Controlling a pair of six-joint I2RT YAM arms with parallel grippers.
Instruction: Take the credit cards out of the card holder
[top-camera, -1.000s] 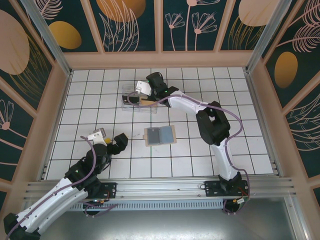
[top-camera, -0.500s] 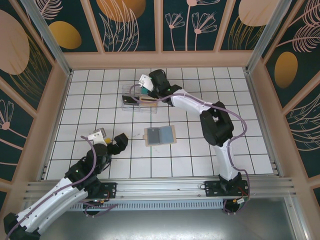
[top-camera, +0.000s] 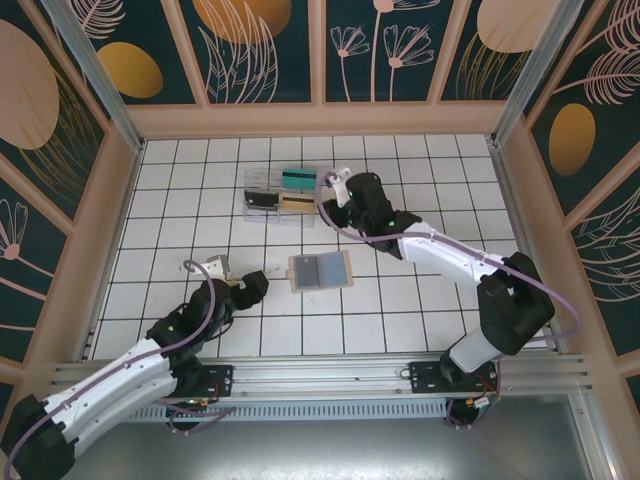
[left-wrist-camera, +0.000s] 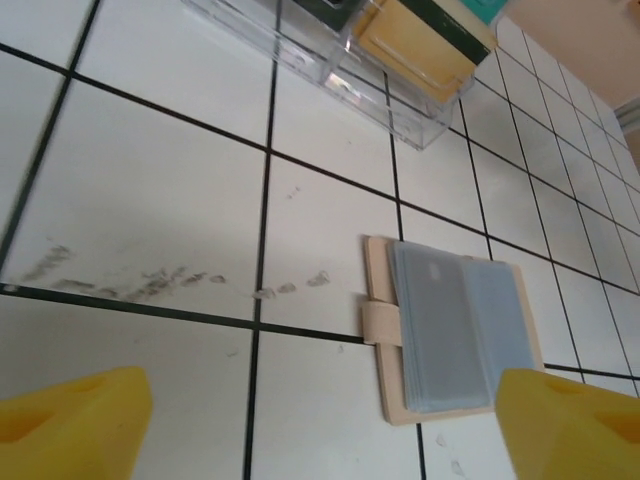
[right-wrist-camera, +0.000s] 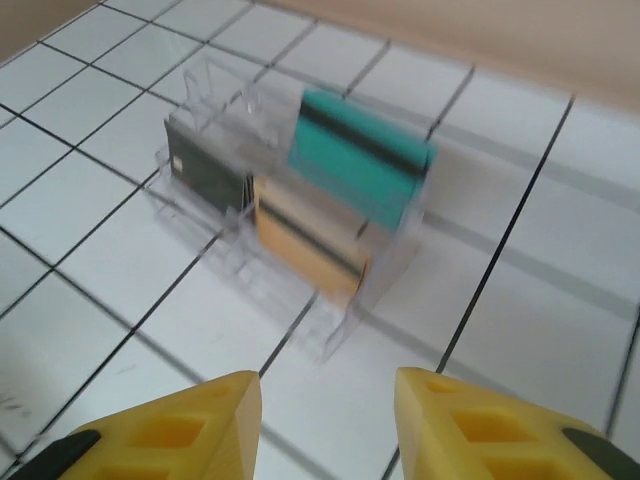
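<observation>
Credit cards (top-camera: 298, 179) are standing in the clear compartment tray (top-camera: 258, 182) toward the far side of the tiled bench (top-camera: 400, 320). The teal card (right-wrist-camera: 360, 160) is standing behind the tan-gold card (right-wrist-camera: 305, 240), with the black card (right-wrist-camera: 205, 165) in the compartment beside them. The card holder (left-wrist-camera: 450, 335) is lying open and flat nearer the arms, well apart from the tray, its grey-blue pockets facing up. The left jaws are hovering wide apart just beside the holder, gripping nothing. The right jaws are hanging apart and empty near the tray.

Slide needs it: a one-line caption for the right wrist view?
Open, empty right gripper facing a clear tray that holds a teal card, a tan-gold card and a black card.
</observation>
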